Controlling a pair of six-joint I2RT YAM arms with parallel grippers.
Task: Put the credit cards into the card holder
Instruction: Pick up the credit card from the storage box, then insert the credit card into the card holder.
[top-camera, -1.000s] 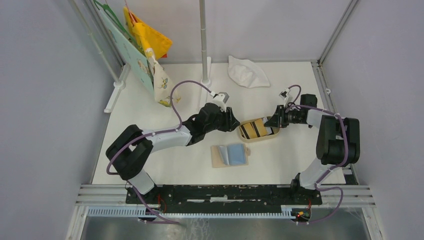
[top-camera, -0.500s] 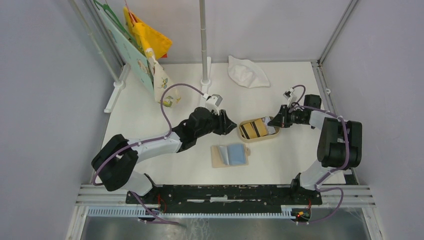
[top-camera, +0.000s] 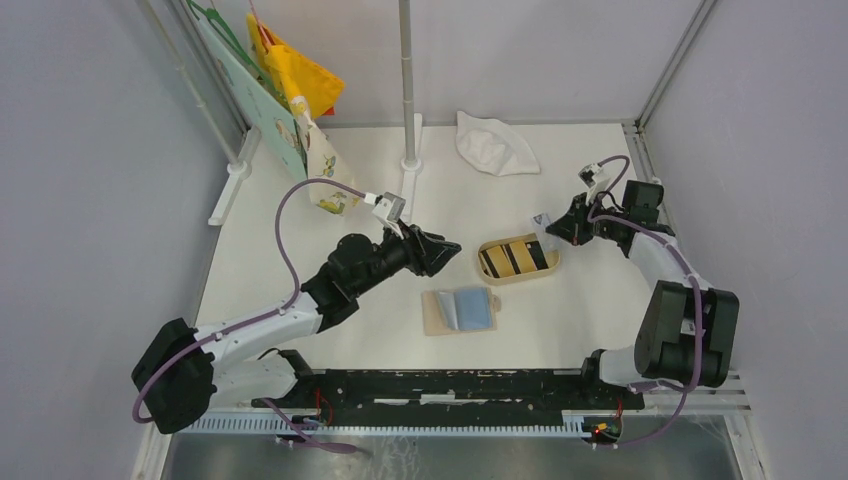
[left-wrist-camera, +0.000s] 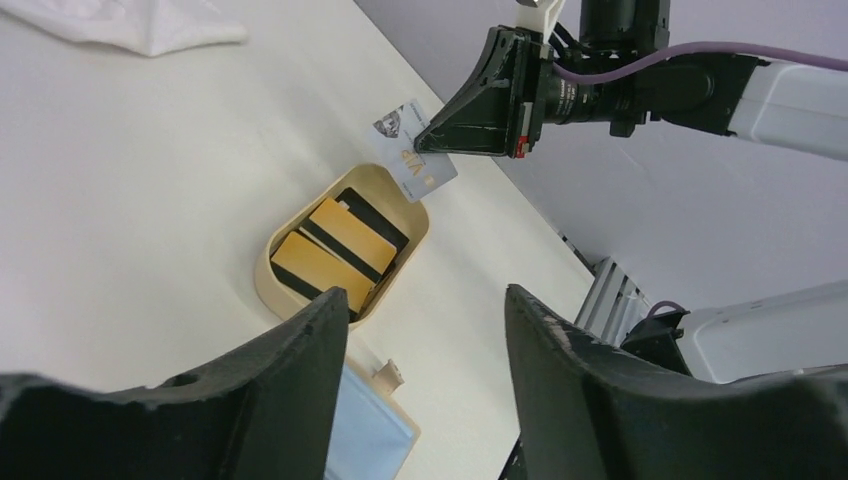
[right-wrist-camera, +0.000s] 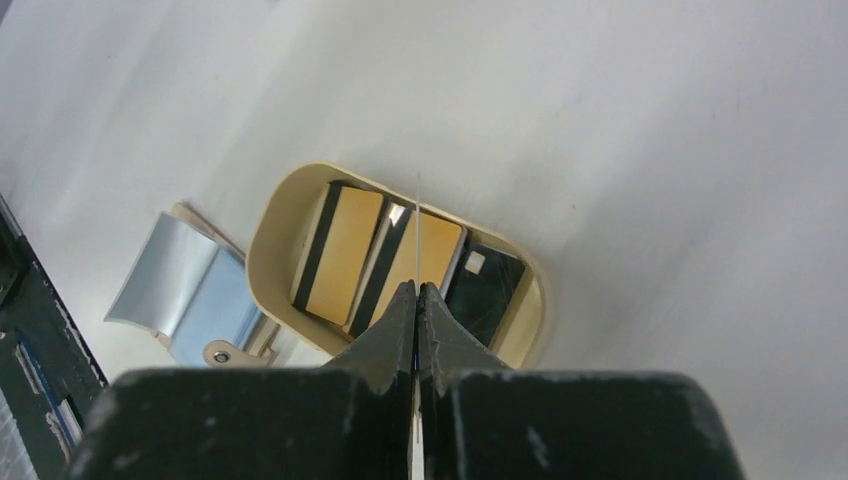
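Pinching grey-white card (left-wrist-camera: 400, 150) in right claw (right-wrist-camera: 416, 292) above right end of tray (top-camera: 478, 262). Next: carry near-left to open wallet (top-camera: 462, 310). Holding left claw (top-camera: 450, 246) spread, empty, nearer wallet.

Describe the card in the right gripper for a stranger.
Find the tan oval tray on the white table. Above its right end the right gripper pinches a grey-white card in the air; the orange cards and black card lie inside.

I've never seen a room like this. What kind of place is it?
Probably a robot test lab: a left arm and a right arm bolted to a white table, boxed in by a metal frame.
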